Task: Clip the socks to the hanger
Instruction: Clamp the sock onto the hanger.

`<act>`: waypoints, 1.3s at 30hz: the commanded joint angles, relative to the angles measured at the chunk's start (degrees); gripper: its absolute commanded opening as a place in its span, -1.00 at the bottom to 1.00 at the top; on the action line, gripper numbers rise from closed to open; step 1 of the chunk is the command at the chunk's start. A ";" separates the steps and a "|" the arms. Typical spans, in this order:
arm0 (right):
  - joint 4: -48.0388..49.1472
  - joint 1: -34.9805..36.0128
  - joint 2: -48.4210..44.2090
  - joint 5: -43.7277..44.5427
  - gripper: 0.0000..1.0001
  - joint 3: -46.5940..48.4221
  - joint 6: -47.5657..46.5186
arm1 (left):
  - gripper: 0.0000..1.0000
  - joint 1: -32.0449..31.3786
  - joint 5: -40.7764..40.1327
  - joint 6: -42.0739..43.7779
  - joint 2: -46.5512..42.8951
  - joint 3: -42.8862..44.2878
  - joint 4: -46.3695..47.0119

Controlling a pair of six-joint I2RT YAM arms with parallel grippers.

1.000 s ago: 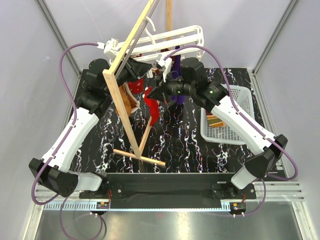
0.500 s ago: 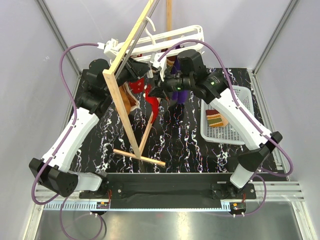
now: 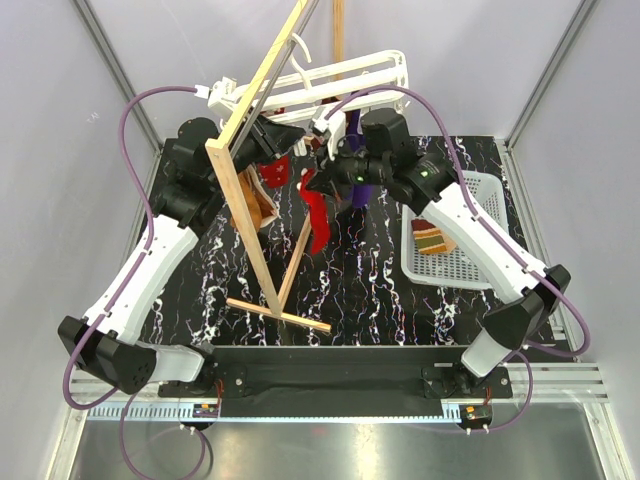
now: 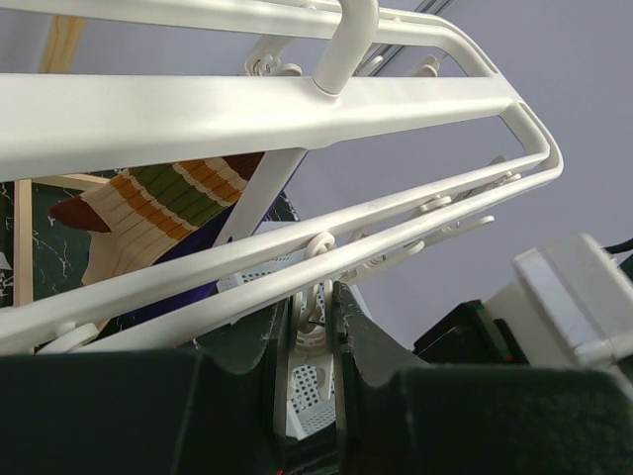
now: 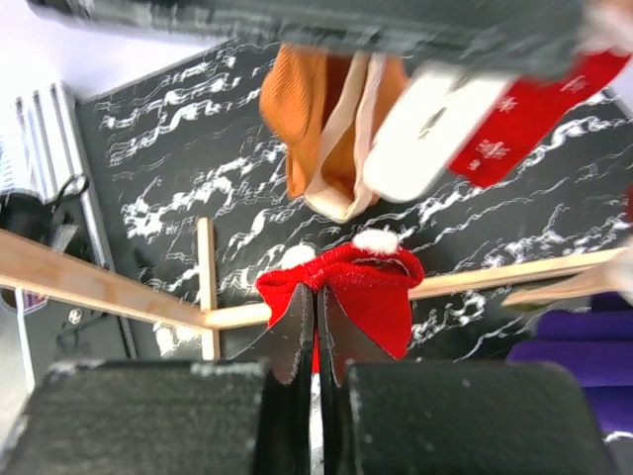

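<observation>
The right gripper (image 5: 316,297) pinches the red sock (image 5: 368,289) at its cuff, while the left gripper (image 4: 309,309) squeezes a white peg (image 4: 316,334) under the hanger (image 4: 247,109), the peg's lower end hidden.

Pinched in the closed right gripper (image 5: 316,302), a red sock (image 5: 374,287) with white trim. Above it, hanging, an orange sock (image 5: 316,119) and a white-flecked red sock (image 5: 529,109). Below, wooden stand bars (image 5: 99,282) over black marbled table (image 5: 178,139).
</observation>
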 commanded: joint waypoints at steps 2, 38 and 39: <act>7.11 -1.05 -4.93 2.70 -1.00 0.75 3.12 | -1.00 -0.23 3.85 -0.15 -0.01 -0.82 0.14; 12.04 -1.76 -6.96 -1.43 -1.00 -4.53 6.46 | -1.00 -0.23 2.71 -1.11 -1.42 -1.70 0.57; 11.86 -1.76 -6.70 -1.51 -1.00 -3.83 6.72 | -1.00 -0.23 2.89 -1.20 -1.41 -1.70 0.66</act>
